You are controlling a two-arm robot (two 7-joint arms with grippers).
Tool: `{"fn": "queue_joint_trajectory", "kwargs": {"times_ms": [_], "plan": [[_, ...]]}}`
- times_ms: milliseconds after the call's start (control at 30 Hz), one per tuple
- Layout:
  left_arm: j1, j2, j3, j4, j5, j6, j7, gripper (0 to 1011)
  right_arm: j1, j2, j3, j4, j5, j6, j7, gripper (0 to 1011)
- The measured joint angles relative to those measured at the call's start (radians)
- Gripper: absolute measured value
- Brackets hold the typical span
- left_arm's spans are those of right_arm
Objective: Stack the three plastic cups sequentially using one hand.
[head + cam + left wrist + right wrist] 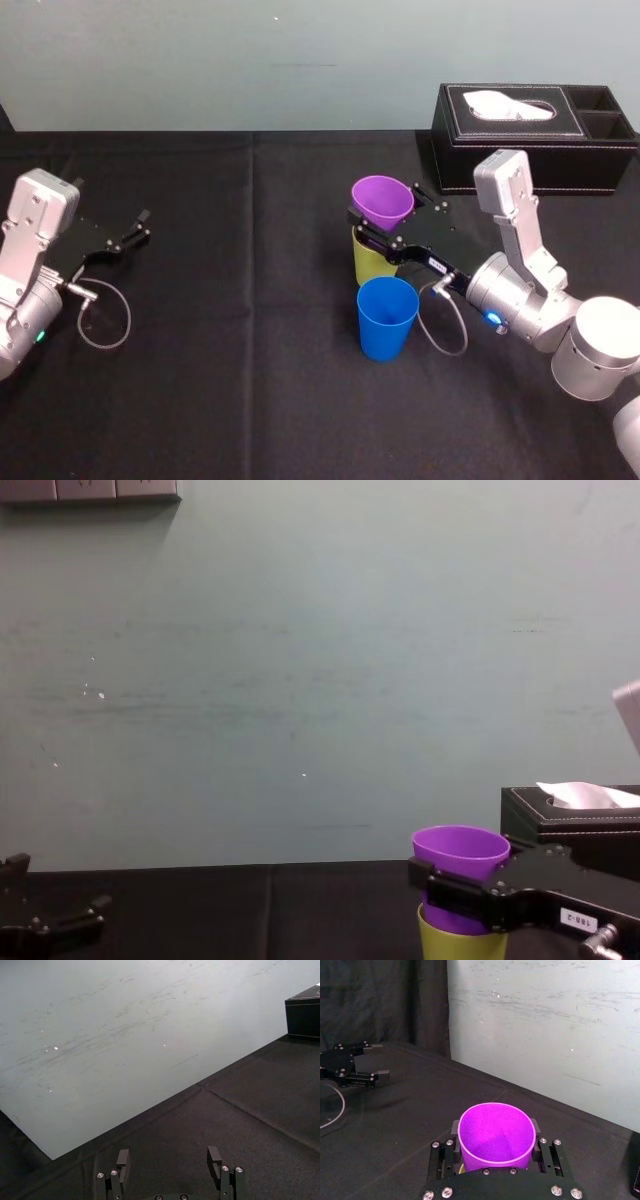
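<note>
Head view: the purple cup [382, 200] sits right of centre, clamped at its waist by the right claw [392, 226], which reaches in from the lower right. Directly beneath it the yellow-green cup [366, 260] stands upright on the black table [250, 400]. The blue cup [387, 318] stands just below that in the frame, mouth up and very close to it. A tissue box [535, 125] sits at upper right, well apart. The left claw [128, 238] rests at the left edge with fingers apart, holding nothing, far from all three cups.

Left wrist view: the left claw [168, 1162] is at the bottom of the frame, jaws spread over bare cloth. A corner of the box [303, 1015] shows at the far right.

Right wrist view: the purple cup [496, 1132] is low and central, mouth up, pinched between both jaws of the right claw [495, 1141]. A sliver of the yellow-green cup [462, 1167] peeks out under it. The left claw [355, 1065] is at the left edge, open.

Chest view: at lower right the purple cup [460, 850] hangs upright in the right claw [465, 888], its axis in line with the yellow-green cup [460, 945] below. Its base looks level with that rim or just inside it. The coming move is likely a straight drop and release, and nothing lies between the two cups. The blue cup lies nearest the right arm, and its closeness to the yellow-green cup may leave the fingers little room.
</note>
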Motion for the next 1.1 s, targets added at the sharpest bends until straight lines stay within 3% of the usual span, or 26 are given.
{"fn": "queue_joint_trajectory", "kwargs": {"times_ms": [1100], "plan": [[0.0,0.0,0.0,0.0,0.0,0.0,0.0,1011,-0.006,-0.014,-0.002,0.021,-0.025,0.001,-0.022,744]]}}
